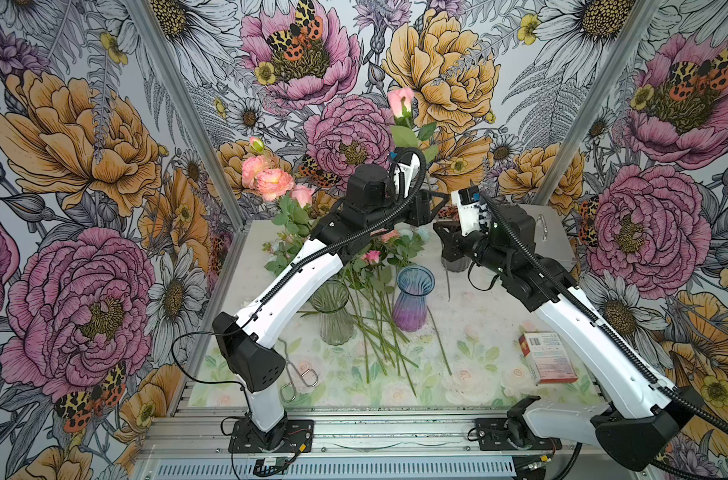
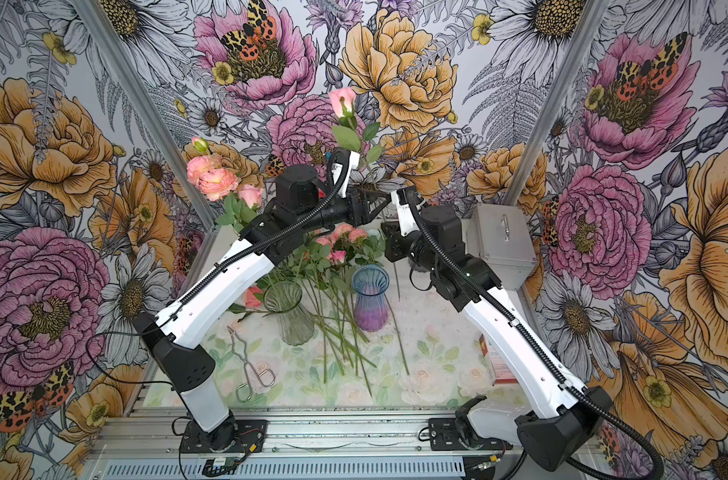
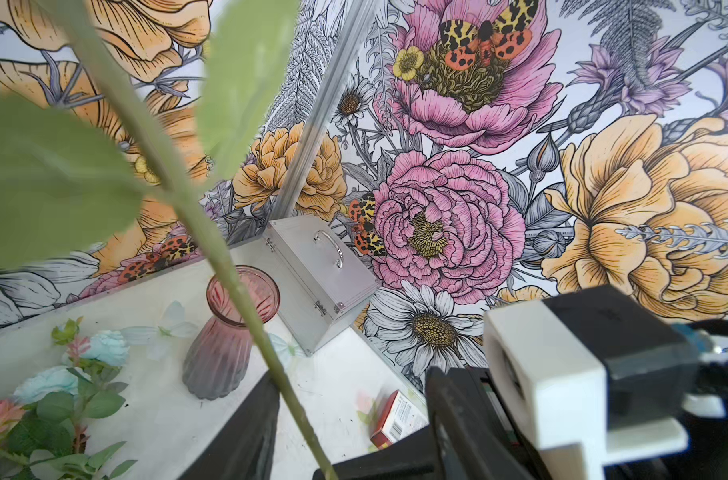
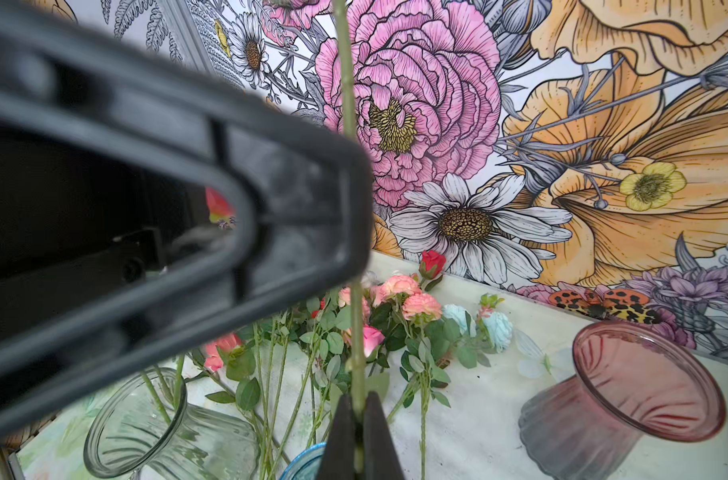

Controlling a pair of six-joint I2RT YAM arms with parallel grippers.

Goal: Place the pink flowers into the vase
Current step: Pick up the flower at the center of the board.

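A pink rose [image 1: 400, 102] [image 2: 342, 99] stands upright at the back centre on a long green stem [image 3: 229, 282]. My right gripper [image 4: 358, 419] [image 1: 442, 232] is shut on the lower stem. Just above it, my left gripper [image 3: 337, 432] [image 2: 375, 199] has its jaws apart around the same stem. More pink flowers [image 1: 266, 178] rise from the clear glass vase [image 1: 333, 311] [image 4: 163, 415], and others lie in a pile [image 1: 379, 253] [image 4: 399, 291] on the table. A blue-purple vase [image 1: 412, 297] and a pink-grey vase [image 3: 225, 332] [image 4: 616, 395] stand empty.
A silver case [image 1: 549, 237] sits at the back right. A red and white box [image 1: 547, 357] lies at the front right, metal tongs [image 1: 300, 378] at the front left. A red rose [image 4: 432, 262] and pale blue blooms [image 4: 499, 328] lie by the pile.
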